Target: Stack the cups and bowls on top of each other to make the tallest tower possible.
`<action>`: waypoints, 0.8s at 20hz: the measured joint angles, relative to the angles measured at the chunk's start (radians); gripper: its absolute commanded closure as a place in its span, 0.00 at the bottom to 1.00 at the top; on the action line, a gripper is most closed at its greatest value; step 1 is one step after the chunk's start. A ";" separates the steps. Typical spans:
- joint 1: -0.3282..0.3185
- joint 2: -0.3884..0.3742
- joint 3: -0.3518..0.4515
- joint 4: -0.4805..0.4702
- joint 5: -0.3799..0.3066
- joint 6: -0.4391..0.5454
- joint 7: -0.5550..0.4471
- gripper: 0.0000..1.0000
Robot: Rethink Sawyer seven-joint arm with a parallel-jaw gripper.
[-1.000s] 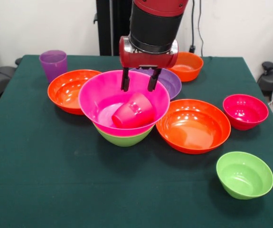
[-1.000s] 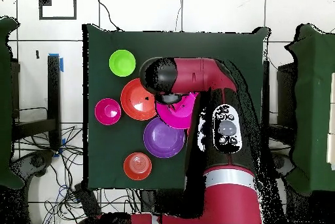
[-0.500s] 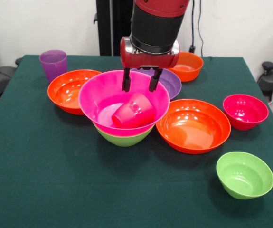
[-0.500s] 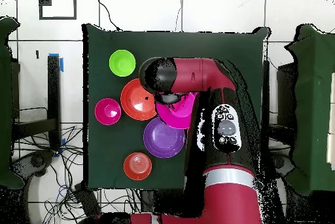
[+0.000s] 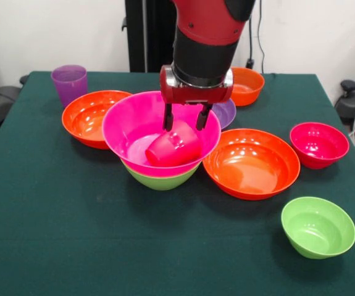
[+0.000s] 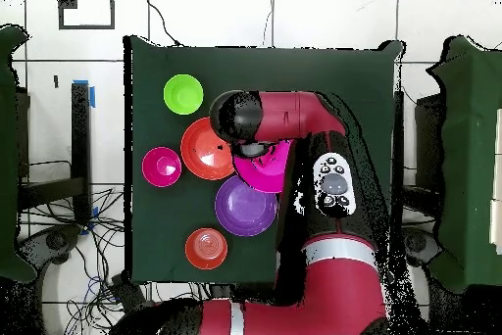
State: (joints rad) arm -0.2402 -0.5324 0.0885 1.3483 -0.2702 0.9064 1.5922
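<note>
A red-pink cup (image 5: 173, 148) lies on its side inside the wide hot pink bowl (image 5: 120, 126). That bowl sits nested on a lime green bowl (image 5: 161, 179), and together they form the tower. My gripper (image 5: 185, 125) hangs open just over the cup, and its fingers (image 5: 168, 117) reach down to the cup's upper end. It holds nothing. A translucent purple cup (image 5: 69, 81) stands upright at the far left. In the overhead view the arm covers the gripper and most of the hot pink bowl (image 6: 272, 171).
Loose bowls ring the tower: an orange one (image 5: 89, 115) on the left, a purple one (image 5: 227, 111) behind, a small orange one (image 5: 247, 84) at the back, and a wide orange one (image 5: 251, 163) on the right. Further right sit a red-pink one (image 5: 318, 143) and a lime green one (image 5: 318, 226).
The gripper has come down a little into the hot pink bowl and shifted slightly right, closer to the lying cup. It stays open. The cup and bowls have not moved.
</note>
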 measured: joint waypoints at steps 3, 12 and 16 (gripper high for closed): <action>0.000 0.014 0.001 -0.001 0.000 -0.011 0.000 0.00; 0.000 0.056 0.001 -0.013 -0.030 -0.021 0.000 0.00; 0.003 0.061 0.001 -0.029 -0.046 -0.021 0.000 0.00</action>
State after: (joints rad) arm -0.2376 -0.4712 0.0897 1.3197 -0.3162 0.8857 1.5922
